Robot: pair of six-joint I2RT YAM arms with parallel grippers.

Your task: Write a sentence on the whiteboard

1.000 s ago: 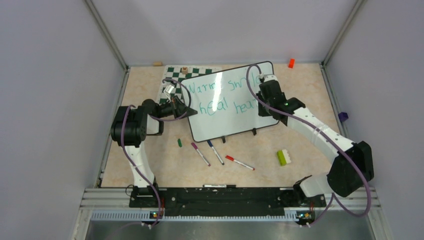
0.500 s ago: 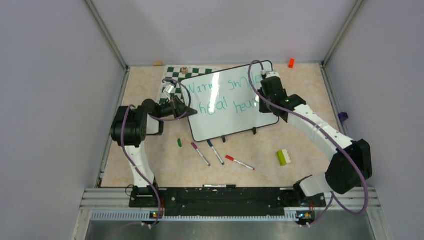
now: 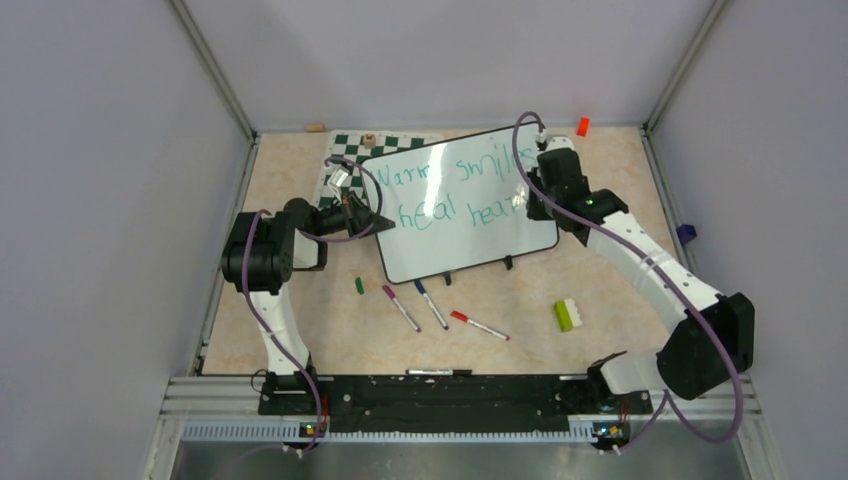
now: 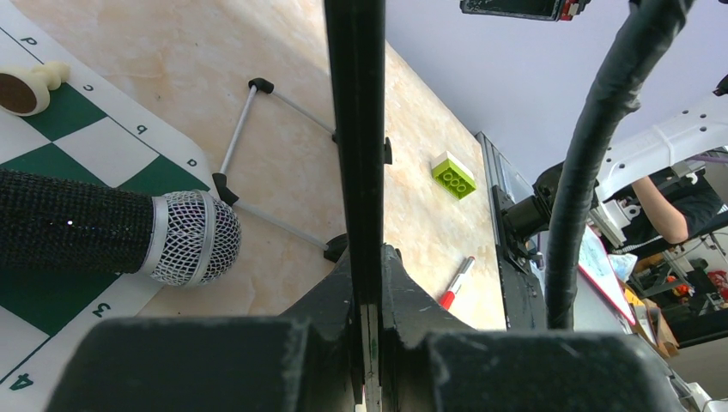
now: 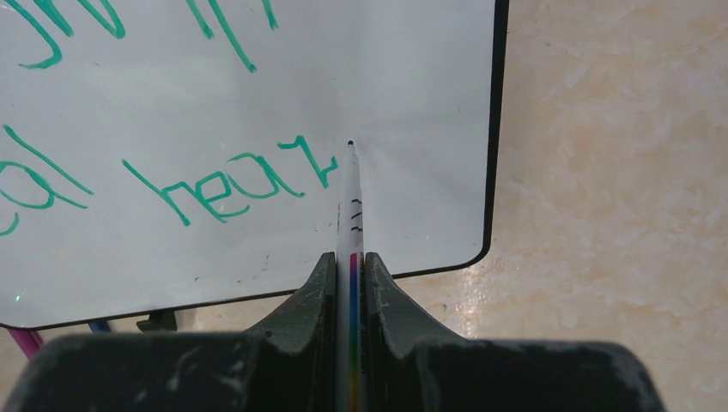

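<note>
your right jaws pinch the marker [image 5: 352, 215], left jaws clamp the whiteboard [image 5: 412, 86]; land the tip just after "hear" in the sentence [image 5: 232, 184].

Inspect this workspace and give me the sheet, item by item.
Surface: tan marbled table.
Job's things: whiteboard with green writing in two lines, the lower ending "hear".
Clutter: chess mat, microphone, four loose pens, green cap, green brick, orange block.
Grippers: left gripper clamps the whiteboard's edge; right gripper holds a marker, tip just after "hear".
Cables: purple cable arcs over the whiteboard's far corner.
Surroundings: plain walls; a person shows beyond the rig in the left wrist view.
</note>
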